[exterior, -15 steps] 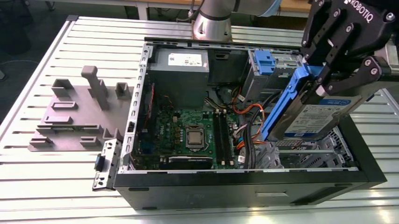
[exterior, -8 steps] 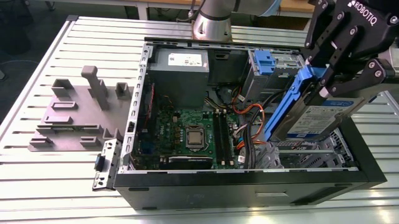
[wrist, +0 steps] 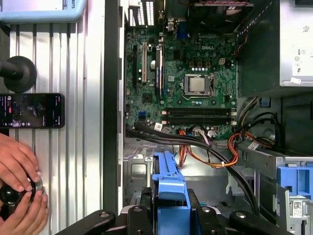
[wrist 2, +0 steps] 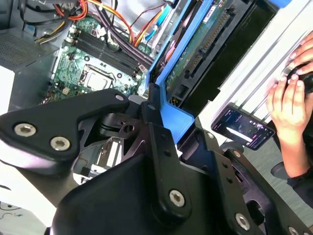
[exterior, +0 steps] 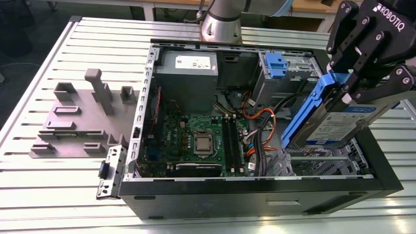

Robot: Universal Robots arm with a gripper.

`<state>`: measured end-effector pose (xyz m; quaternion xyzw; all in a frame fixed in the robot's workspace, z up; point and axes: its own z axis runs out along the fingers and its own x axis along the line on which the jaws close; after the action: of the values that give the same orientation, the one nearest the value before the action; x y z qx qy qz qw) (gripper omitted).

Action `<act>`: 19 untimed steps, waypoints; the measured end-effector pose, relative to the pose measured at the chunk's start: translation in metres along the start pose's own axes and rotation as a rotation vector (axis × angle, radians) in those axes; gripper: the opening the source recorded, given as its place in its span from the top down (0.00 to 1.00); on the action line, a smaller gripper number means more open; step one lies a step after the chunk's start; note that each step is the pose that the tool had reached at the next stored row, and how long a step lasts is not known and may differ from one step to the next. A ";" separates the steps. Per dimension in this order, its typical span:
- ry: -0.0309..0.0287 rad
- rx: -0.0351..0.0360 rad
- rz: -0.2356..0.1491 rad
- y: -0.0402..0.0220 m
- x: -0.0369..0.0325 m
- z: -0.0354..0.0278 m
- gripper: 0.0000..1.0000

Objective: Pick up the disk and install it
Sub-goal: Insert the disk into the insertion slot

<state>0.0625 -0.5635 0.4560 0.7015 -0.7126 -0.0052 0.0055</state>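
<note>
The disk (exterior: 334, 127) hangs tilted at the right of the exterior view, above the lower right corner of the open case (exterior: 260, 197). The pincer (exterior: 361, 87) grips its upper end, fingers closed tight around the blue frame; both wrist views show that clamp on the blue edge (wrist 2: 171, 105) (wrist: 168, 183). Its lower edge points into the metal bay (exterior: 325, 161); whether they touch I cannot tell. Cables (exterior: 260, 117) run just beside the bay, between it and the motherboard (exterior: 195, 141). The case's right wall stands near the disk. On the ribbed worktop (wrist: 93, 122) outside the case, a hand (wrist: 17, 169) rests near a phone (wrist: 32, 110).
</note>
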 end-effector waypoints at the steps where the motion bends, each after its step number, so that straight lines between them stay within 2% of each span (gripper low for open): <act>1: 0.0001 0.0000 0.000 -0.0015 0.0000 0.0004 0.64; 12: 0.0002 0.0000 0.000 -0.0117 -0.0002 0.0059 0.64; 19: 0.0001 0.0000 0.000 -0.0131 -0.0002 0.0110 0.64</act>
<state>0.0754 -0.5635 0.4448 0.7015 -0.7126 -0.0052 0.0056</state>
